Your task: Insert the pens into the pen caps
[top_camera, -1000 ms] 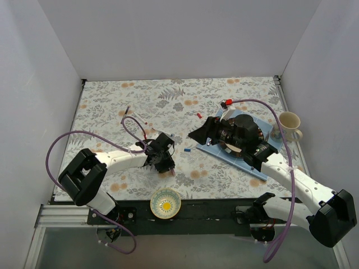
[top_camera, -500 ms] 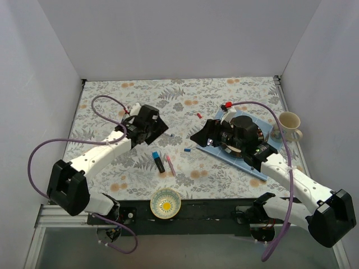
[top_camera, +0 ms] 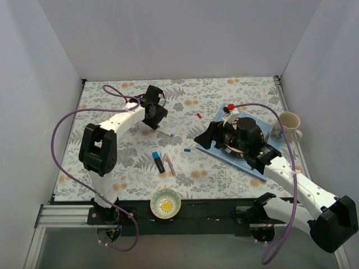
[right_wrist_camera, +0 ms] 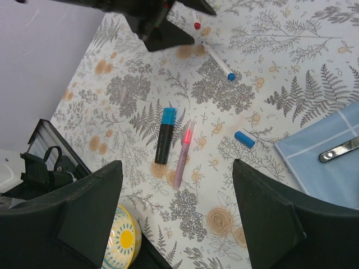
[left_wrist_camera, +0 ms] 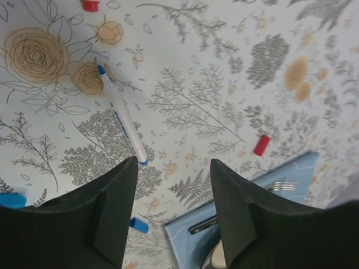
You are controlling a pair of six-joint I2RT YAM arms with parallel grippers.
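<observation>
Left gripper (top_camera: 154,107): jaws apart, empty; thin white blue-tipped pen (left_wrist_camera: 122,117) on the floral bench (top_camera: 224,175) at its 5 o'clock. Right gripper (top_camera: 201,137): jaws wide apart, empty; black marker with light-blue end (right_wrist_camera: 165,136) and pink pen (right_wrist_camera: 183,154) lie side by side at its 8 o'clock, small blue cap (right_wrist_camera: 244,139) nearer the gripper.

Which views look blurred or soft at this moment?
Left wrist: thin white pen with blue tip sharp, light-blue mat at lower right soft; right wrist: black marker with light-blue end crisp; top external: even light, no glare.
</observation>
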